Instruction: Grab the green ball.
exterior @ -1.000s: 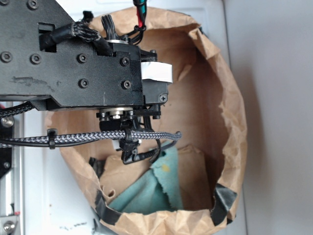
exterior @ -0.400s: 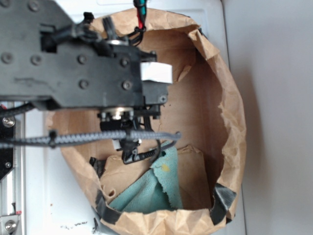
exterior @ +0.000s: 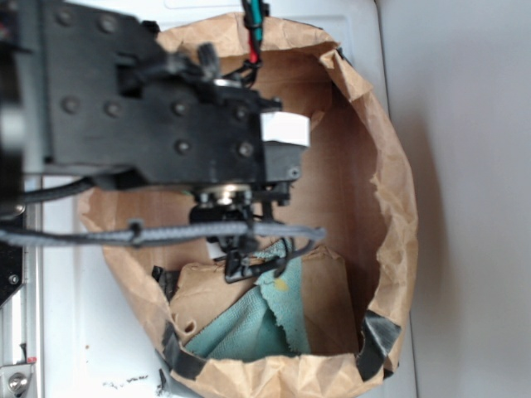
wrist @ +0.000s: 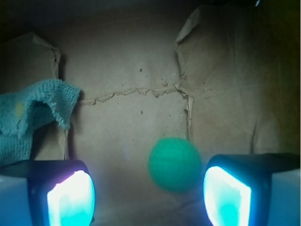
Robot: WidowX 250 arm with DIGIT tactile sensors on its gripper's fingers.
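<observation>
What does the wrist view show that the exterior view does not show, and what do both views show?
Only the wrist view shows the green ball lying on the bag floor, and the two lit fingers of the open gripper, with the ball near the right one. Only the exterior view shows the robot arm over the bag, its braided cable and most of the bag's rim. Both show the brown paper bag and the teal cloth.

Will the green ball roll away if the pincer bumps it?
Probably: the green ball is round and lies loose on the flat bag floor. It sits off-centre near one finger of the open pincer, so closing might nudge it sideways.
</observation>
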